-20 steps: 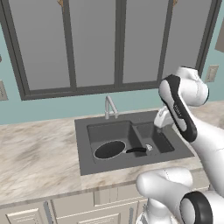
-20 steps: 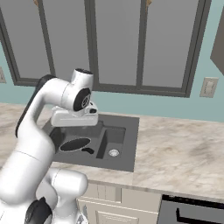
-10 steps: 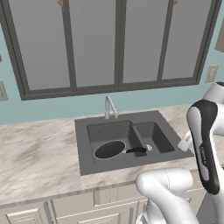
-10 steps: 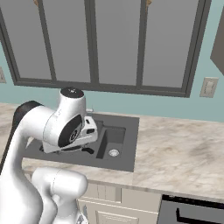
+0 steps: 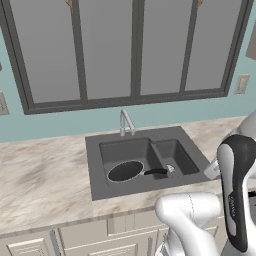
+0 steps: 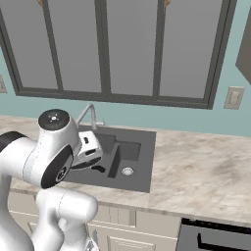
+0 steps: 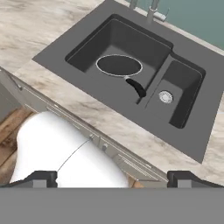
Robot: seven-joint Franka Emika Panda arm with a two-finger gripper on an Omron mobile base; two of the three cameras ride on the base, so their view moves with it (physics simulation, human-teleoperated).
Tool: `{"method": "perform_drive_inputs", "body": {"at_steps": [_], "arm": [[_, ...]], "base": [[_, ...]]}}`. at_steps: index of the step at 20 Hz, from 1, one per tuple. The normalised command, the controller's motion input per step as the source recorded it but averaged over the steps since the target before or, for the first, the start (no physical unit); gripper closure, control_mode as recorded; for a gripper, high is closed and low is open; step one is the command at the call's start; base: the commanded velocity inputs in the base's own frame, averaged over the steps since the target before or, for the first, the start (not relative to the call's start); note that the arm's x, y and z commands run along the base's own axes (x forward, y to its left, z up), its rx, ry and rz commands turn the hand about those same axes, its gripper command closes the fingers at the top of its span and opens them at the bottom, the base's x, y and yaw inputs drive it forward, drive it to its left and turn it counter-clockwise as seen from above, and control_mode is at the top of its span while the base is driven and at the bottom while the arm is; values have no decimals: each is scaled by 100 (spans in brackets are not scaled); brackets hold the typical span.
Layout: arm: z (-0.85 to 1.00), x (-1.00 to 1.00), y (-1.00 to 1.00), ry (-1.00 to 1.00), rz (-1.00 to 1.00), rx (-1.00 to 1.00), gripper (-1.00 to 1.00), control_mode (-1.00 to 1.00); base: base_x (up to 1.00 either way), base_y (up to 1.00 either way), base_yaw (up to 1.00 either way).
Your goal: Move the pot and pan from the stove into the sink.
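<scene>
Pan [image 5: 126, 171] lies in the sink [image 5: 148, 159]'s larger basin, handle across the divider, fingers [image 7: 39, 177] spread wide and empty; dropping the pot atop it could leave that tilted or clattering.

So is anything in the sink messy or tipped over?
Only the pan stands out. The pan lies tilted in the bigger basin of the sink, with its handle pointing toward the divider before the smaller basin that has the drain. No spill shows on the counter.
</scene>
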Motion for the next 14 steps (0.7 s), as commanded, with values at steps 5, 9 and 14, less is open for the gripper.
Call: {"method": "perform_drive_inputs", "body": {"at_steps": [5, 9, 14], "arm": [[-3, -6, 0, -1, 0, -1, -100, 100], [0, 0, 0, 0, 0, 0, -100, 100], [0, 0, 0, 0, 0, 0, -100, 100]], "base": [[-12, -3, 0], [-82, -30, 3], [-79, -38, 1]]}}
